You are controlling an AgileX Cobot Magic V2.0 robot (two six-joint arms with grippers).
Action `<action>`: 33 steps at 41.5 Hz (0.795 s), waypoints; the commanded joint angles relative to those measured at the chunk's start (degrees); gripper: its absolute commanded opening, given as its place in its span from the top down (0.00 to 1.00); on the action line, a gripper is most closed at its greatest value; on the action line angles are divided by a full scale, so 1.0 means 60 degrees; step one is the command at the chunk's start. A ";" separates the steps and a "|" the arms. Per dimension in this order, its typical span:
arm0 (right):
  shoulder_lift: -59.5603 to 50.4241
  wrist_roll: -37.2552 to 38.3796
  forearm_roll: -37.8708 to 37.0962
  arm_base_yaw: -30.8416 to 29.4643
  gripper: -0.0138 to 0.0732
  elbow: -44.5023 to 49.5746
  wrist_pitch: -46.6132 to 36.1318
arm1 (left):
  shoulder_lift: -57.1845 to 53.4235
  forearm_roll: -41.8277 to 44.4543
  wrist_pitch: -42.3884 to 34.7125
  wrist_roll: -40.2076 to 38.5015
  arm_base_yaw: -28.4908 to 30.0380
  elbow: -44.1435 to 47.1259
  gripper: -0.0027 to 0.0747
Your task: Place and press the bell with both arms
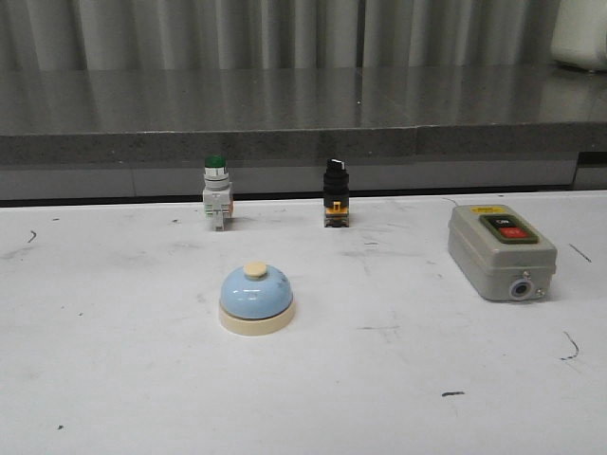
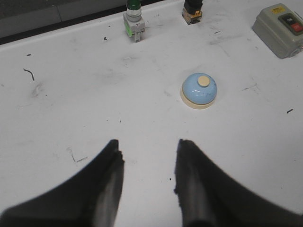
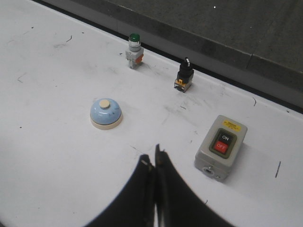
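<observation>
The light-blue bell (image 1: 256,298) with cream base and cream button stands upright on the white table, a little left of centre. No arm shows in the front view. In the left wrist view the bell (image 2: 199,91) lies ahead and to one side of my left gripper (image 2: 147,145), which is open with only bare table between its fingers. My right gripper (image 3: 153,160) is shut with nothing in it; the bell (image 3: 106,113) sits apart from it, untouched.
A green-capped push button (image 1: 216,191) and a black selector switch (image 1: 336,192) stand at the table's back edge. A grey switch box (image 1: 500,249) with red and black buttons lies at the right. A dark raised counter (image 1: 285,114) runs behind the table.
</observation>
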 commanded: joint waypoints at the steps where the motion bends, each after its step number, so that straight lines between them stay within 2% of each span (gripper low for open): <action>1: 0.0018 -0.0002 -0.0090 -0.0065 0.92 -0.0238 -0.0760 | -0.0036 -0.0123 -0.0572 -0.0158 0.0033 -0.0264 0.90; 4: 0.0018 -0.0002 -0.0090 -0.0065 0.92 -0.0238 -0.0760 | -0.0036 -0.0123 -0.0572 -0.0158 0.0033 -0.0264 0.99; 21: 0.0018 -0.0002 -0.0090 -0.0065 0.92 -0.0238 -0.0760 | -0.0434 -0.0123 -0.0589 -0.0158 0.0077 -0.0178 0.99; 28: 0.0018 -0.0002 -0.0090 -0.0065 0.92 -0.0238 -0.0760 | -0.1262 0.0192 -0.0661 -0.0069 0.0834 -0.0076 0.99; 33: 0.0018 -0.0002 -0.0090 -0.0065 0.92 -0.0238 -0.0760 | -0.1933 0.0304 -0.1532 -0.0069 0.1662 0.0468 0.99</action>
